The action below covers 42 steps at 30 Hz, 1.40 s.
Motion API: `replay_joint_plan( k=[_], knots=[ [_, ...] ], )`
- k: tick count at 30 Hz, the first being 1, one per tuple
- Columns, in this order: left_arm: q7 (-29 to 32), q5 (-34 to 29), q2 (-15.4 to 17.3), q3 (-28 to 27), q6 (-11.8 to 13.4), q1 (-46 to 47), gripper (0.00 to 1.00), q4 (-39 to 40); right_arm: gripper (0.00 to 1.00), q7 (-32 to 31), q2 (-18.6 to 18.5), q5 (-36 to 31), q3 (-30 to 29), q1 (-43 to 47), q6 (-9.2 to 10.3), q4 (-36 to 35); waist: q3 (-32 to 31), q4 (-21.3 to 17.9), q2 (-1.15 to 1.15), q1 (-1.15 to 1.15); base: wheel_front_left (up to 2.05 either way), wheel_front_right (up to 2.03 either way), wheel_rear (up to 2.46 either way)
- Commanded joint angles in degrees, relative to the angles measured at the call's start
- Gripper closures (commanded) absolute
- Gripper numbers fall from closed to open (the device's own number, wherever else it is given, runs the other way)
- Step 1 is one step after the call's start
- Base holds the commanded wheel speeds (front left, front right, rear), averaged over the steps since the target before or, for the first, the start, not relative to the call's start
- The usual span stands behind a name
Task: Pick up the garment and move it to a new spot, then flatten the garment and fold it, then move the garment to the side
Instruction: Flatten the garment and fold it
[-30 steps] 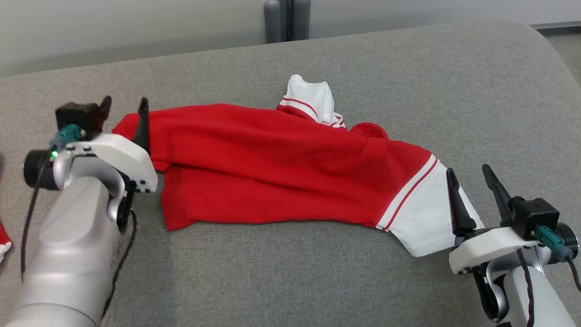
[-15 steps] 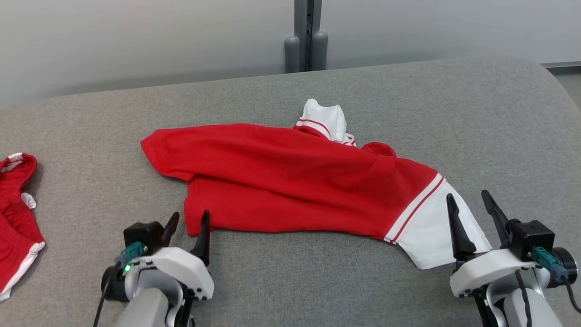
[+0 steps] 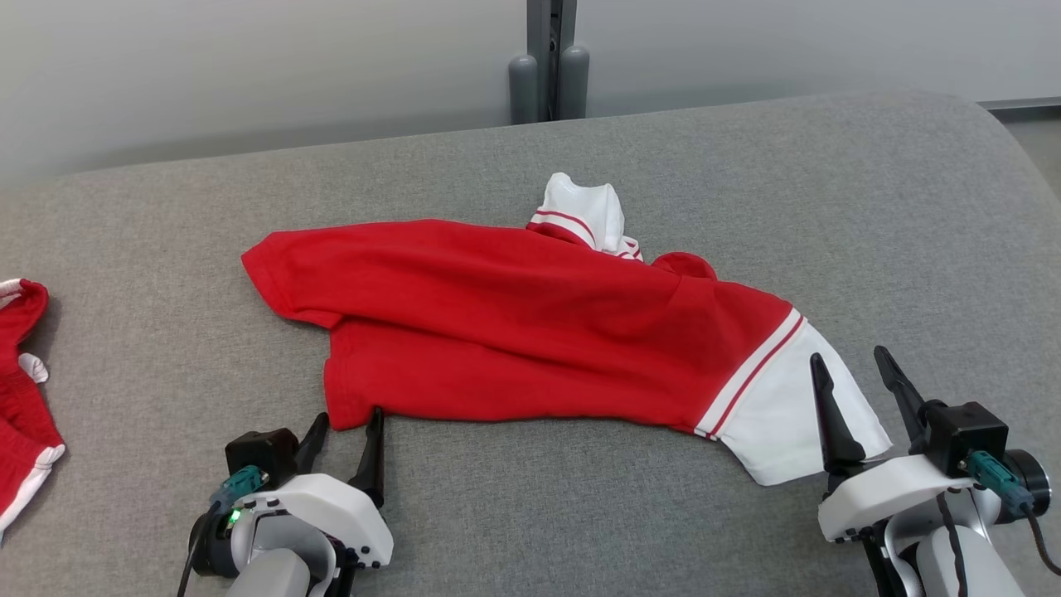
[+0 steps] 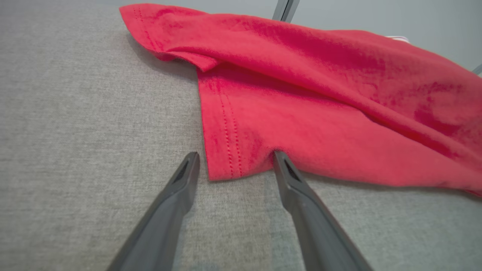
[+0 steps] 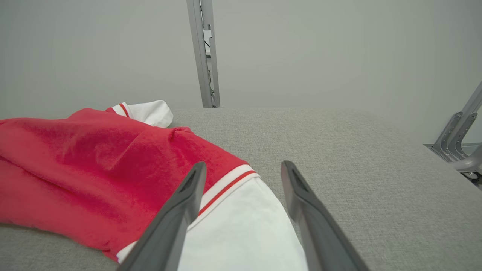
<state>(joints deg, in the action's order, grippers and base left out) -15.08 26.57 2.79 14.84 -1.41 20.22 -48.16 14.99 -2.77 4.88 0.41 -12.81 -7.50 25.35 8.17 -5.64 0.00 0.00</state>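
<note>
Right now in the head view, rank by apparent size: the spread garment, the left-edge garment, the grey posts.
1. spread garment, clearly largest.
2. left-edge garment, though the frame crops it.
3. grey posts, smallest, but farthest away.

The head camera looks forward and down from the near side, high enough to take in the counter (image 3: pixel 829 182), the whole shirt (image 3: pixel 530 332), the far wall (image 3: pixel 249 75) and a post (image 3: pixel 547 58). The left wrist camera sits low and very close at the shirt's near left corner, looking toward the far side along the spread left jaws. The right wrist camera sits low at the near right, facing almost level along the spread right jaws, over the white sleeve (image 5: pixel 241 233) to the same post. All three views share the shirt.
</note>
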Motion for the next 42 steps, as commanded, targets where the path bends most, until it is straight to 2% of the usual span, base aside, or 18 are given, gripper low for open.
replay_joint_plan(
  k=[1, 15, 16, 17, 18, 19, 25, 42],
  knots=[
    [-0.12, 0.44, 0.24, -0.07, 0.44, 0.56, 0.0, 0.14, 0.0, 0.28, -0.29, -0.42, -0.04, -0.41, 0.02, -0.18, 0.34, -0.36, 0.0, 0.0, 0.0, 0.0, 0.0],
    [-0.12, -0.8, 0.22, -0.05, -0.3, 0.41, 0.0, 4.14, 0.0, 0.28, -0.47, -0.49, -0.55, -0.83, 0.02, -0.36, 1.29, -0.28, 0.0, 0.0, 0.0, 0.0, 0.0],
    [-0.12, -1.11, 0.22, -0.18, -0.36, 0.19, 0.23, 4.7, 0.0, 0.28, -0.46, -0.51, -0.51, -0.88, 0.02, -0.36, 1.33, -0.22, 0.0, 0.0, 0.0, 0.0, 0.0],
    [-0.11, -1.41, 0.23, -0.21, -0.46, -0.11, 0.6, 5.06, 0.0, 0.28, -0.46, -0.47, -0.47, -0.84, 0.02, -0.36, 1.34, -0.16, 0.0, 0.0, 0.0, 0.0, 0.0],
    [-0.12, -1.69, 0.23, -0.4, -0.5, -0.26, 0.88, 5.92, 0.0, 0.28, -0.44, -0.41, -0.46, -0.78, 0.02, -0.37, 1.37, -0.08, 0.0, 0.0, 0.0, 0.0, 0.0],
    [-0.12, -2.3, 0.23, -0.55, -0.57, -0.4, 1.0, 6.75, 0.0, 0.28, -0.43, -0.38, -0.44, -0.77, 0.02, -0.38, 1.39, -0.01, 0.0, 0.0, 0.0, 0.0, 0.0],
    [-0.12, -4.38, 0.24, -1.11, -1.08, -1.55, 1.0, 10.12, 0.0, 0.28, -0.38, -0.24, -0.73, -0.33, 0.02, 0.06, 1.0, 0.61, 0.0, 0.0, 0.0, 0.0, 0.0],
    [-0.12, -8.89, 0.21, -0.18, -4.05, -11.63, 1.0, 19.09, 0.0, 0.28, -0.31, 1.82, -0.97, 5.06, 0.02, 2.5, -8.13, 10.54, 0.0, 0.0, 0.0, 0.0, 0.0]
  ],
)
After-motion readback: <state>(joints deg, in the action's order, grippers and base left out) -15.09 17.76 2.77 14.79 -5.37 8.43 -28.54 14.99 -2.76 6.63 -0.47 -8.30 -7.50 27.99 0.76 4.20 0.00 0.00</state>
